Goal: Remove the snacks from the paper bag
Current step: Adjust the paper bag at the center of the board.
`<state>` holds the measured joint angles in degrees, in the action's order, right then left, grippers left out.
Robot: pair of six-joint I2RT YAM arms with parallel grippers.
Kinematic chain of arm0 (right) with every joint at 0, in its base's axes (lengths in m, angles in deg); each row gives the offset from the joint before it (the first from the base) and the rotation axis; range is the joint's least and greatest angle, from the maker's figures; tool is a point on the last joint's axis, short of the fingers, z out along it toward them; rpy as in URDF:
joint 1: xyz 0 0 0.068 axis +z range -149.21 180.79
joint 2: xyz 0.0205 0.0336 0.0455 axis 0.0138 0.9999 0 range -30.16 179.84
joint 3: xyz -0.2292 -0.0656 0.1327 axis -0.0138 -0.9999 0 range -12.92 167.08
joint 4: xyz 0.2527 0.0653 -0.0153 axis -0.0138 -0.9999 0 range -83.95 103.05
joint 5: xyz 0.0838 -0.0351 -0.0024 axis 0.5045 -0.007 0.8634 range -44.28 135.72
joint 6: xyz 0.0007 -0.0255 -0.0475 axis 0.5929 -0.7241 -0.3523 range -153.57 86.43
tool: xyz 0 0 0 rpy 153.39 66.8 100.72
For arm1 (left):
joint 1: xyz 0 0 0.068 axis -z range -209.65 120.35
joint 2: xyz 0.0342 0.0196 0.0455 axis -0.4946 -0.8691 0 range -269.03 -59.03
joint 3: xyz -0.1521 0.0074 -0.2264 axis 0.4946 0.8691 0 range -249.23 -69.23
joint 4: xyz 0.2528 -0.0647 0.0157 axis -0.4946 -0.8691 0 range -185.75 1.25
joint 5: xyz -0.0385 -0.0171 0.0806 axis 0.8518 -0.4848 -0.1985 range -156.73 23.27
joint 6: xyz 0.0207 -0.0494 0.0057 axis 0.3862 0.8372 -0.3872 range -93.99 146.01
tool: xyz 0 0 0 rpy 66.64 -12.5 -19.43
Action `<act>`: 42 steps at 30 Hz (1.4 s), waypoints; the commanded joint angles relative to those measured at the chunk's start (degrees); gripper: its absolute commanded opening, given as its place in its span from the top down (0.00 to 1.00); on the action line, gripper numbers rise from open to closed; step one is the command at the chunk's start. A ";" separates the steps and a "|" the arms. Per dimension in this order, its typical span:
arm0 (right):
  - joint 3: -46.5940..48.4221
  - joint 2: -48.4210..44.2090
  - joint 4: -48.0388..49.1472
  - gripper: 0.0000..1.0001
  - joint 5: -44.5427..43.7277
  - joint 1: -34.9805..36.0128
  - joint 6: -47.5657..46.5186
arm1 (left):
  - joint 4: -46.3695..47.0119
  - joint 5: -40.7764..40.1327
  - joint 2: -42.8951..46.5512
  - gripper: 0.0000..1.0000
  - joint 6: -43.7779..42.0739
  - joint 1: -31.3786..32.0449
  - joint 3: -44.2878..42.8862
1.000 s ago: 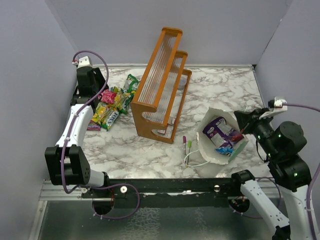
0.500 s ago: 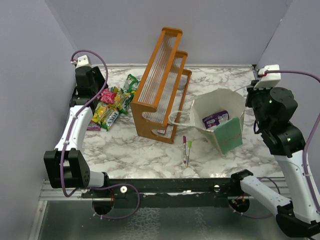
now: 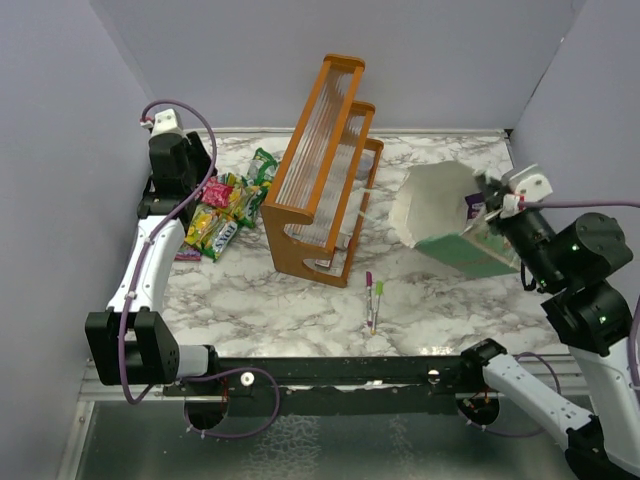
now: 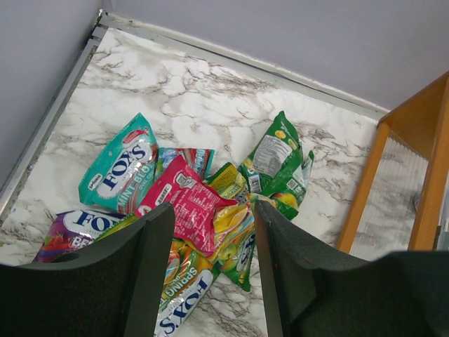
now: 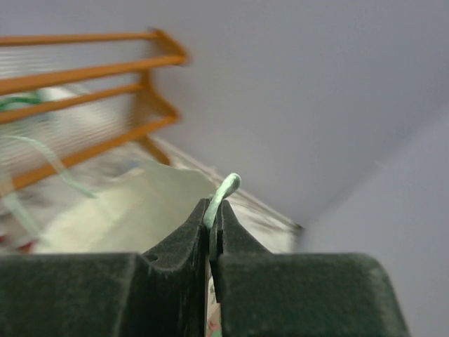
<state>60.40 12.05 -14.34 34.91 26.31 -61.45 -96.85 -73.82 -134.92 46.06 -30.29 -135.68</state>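
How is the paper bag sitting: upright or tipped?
Tipped: the paper bag tilts sideways, mouth toward the orange rack, rim pinched by the right end effector.

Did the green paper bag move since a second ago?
Yes. The paper bag has gone up and back, away from the marker pens it lay beside. It now tips its mouth toward the orange rack, pinched by the right gripper.

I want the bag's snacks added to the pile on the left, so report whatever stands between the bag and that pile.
The orange rack stands between them: the paper bag, pinched at its rim by the right tool, is on its right, the snack pile on its left. The two pens lie off that line.
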 commanded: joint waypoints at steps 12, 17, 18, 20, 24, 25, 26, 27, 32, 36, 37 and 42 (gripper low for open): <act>-22.48 -12.98 -8.86 0.98 47.12 0.49 44.74 | 3.44 4.73 6.07 0.47 -1.47 1.31 1.73; -19.29 -11.57 -19.81 0.98 29.56 0.50 46.55 | 1.32 12.98 11.58 0.46 2.19 1.35 1.64; -19.15 -11.59 -20.73 0.98 27.48 0.48 47.04 | -0.03 14.97 12.71 0.46 2.78 1.35 0.61; -19.36 -12.47 -21.92 0.98 25.01 0.50 48.52 | -2.44 19.88 14.56 0.46 4.49 1.59 -1.13; -20.87 -15.78 -24.21 0.98 29.20 0.50 48.13 | -1.92 35.06 17.94 0.46 9.65 2.77 -1.57; -21.13 -16.95 -25.58 0.98 30.28 0.50 47.95 | -0.90 37.78 19.13 0.45 10.67 3.51 -0.58; -21.44 -17.92 -27.08 0.98 31.36 0.50 47.55 | -0.44 39.86 20.45 0.45 11.47 4.26 0.05; -21.69 -18.87 -28.38 0.98 32.93 0.50 46.95 | 0.03 41.54 21.56 0.44 11.80 5.11 0.40; -24.63 -21.98 -28.10 0.98 42.84 0.48 47.10 | 0.62 47.72 27.44 0.44 11.66 9.57 2.19; -26.02 -19.35 -28.38 0.98 40.51 0.50 50.58 | 7.64 47.80 32.99 0.43 17.16 14.34 10.40; -27.09 -19.03 -26.93 0.98 41.62 0.50 52.05 | 10.23 47.21 34.64 0.42 19.13 15.89 13.38; -35.64 -17.55 -19.17 0.98 49.80 0.50 60.41 | 11.85 43.62 39.30 0.42 22.70 19.85 21.07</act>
<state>30.37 -7.01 -38.60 76.90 26.59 -8.12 -88.96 -29.63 -97.29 64.14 -12.46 -118.02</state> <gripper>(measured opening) 0.023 0.584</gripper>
